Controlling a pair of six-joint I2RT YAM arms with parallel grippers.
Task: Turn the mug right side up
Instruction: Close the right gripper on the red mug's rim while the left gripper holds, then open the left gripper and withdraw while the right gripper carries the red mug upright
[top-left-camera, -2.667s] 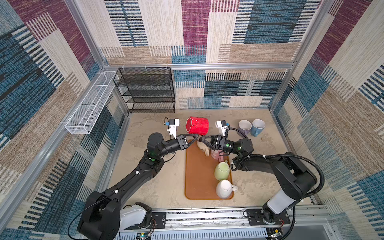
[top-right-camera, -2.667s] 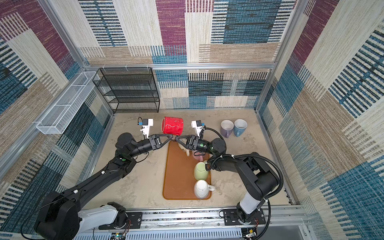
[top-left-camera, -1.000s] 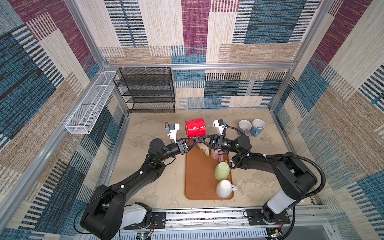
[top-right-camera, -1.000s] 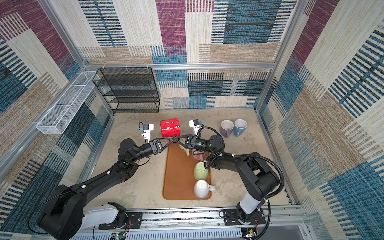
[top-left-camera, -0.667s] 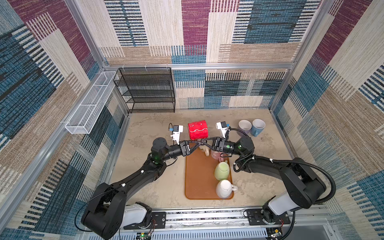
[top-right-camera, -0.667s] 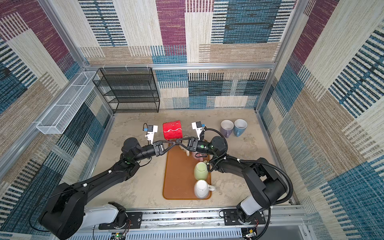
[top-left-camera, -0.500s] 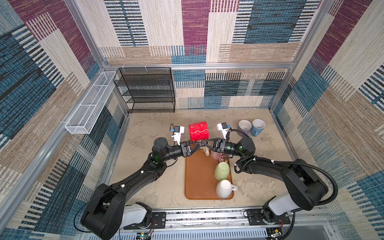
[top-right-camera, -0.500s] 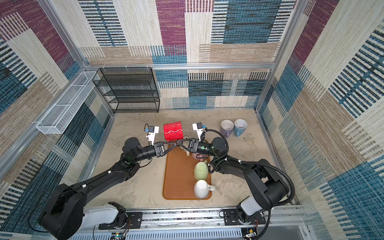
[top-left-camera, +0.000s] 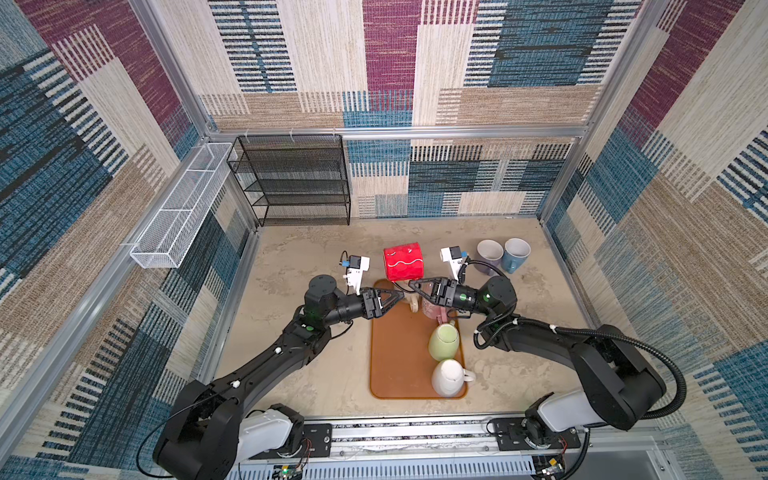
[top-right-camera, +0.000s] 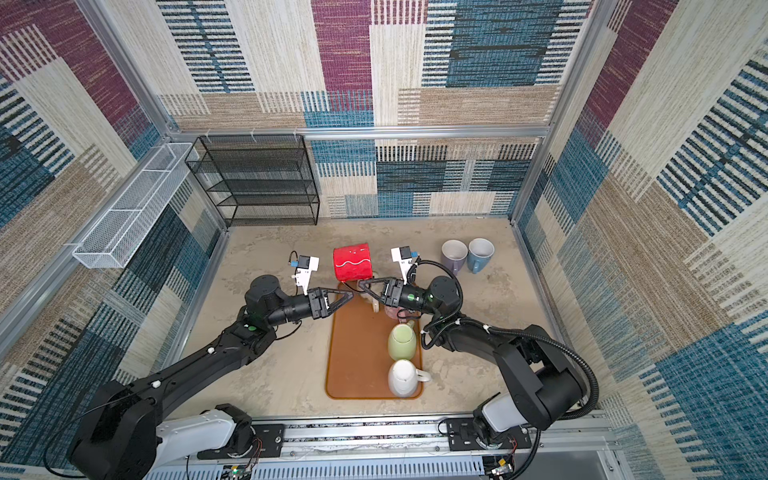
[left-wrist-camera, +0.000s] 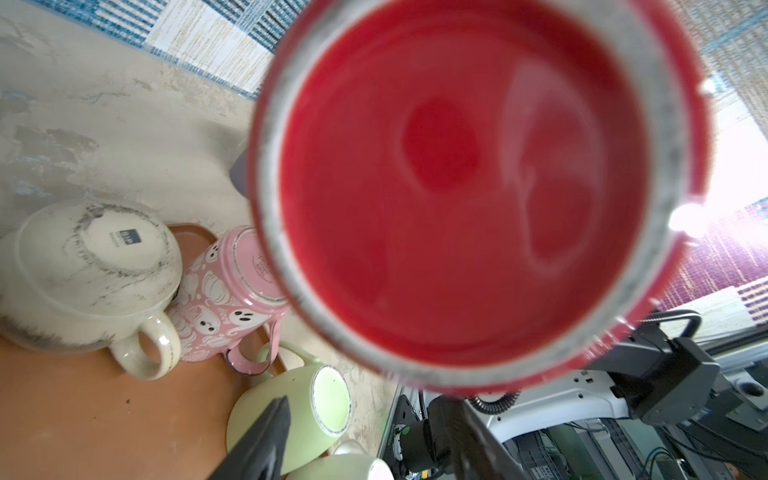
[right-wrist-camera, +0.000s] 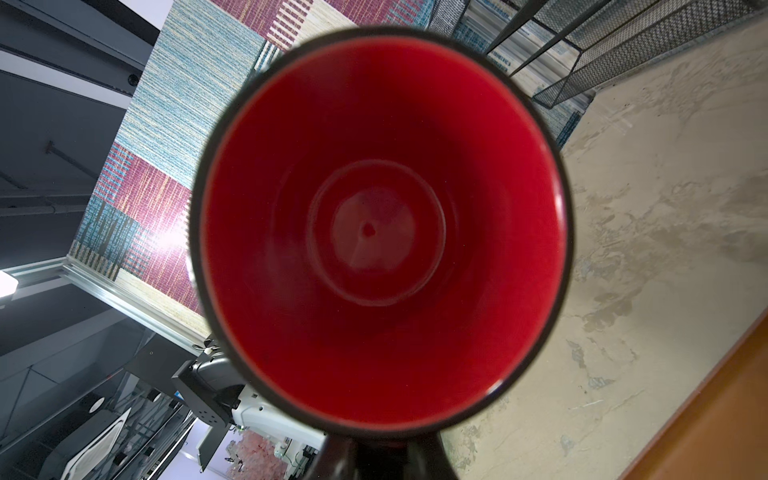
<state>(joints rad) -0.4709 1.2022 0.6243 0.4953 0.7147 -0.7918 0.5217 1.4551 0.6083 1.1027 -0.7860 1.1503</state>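
Observation:
The red mug (top-left-camera: 403, 262) (top-right-camera: 352, 262) hangs on its side above the far end of the tray. My right gripper (top-left-camera: 411, 284) (top-right-camera: 361, 284) is shut on its handle. The right wrist view looks straight into the mug's mouth (right-wrist-camera: 382, 232), with the right gripper (right-wrist-camera: 382, 453) closed on the handle below it. My left gripper (top-left-camera: 400, 296) (top-right-camera: 351, 296) is open just left of the mug and below it, holding nothing. The left wrist view shows the mug's base (left-wrist-camera: 457, 199), with the left gripper (left-wrist-camera: 370, 415) spread beneath it.
The brown tray (top-left-camera: 395, 357) carries upside-down mugs: cream (left-wrist-camera: 87, 270), pink (left-wrist-camera: 216, 299), green (top-left-camera: 444, 341) and white (top-left-camera: 448, 377). Upright purple (top-left-camera: 489, 252) and blue (top-left-camera: 516, 252) mugs stand at the back right. A black wire rack (top-left-camera: 295, 178) and a white basket (top-left-camera: 183, 208) are at the back left.
The left gripper's jaws have opened and let go of the mug. The mug has shifted slightly right and is now held by the right gripper.

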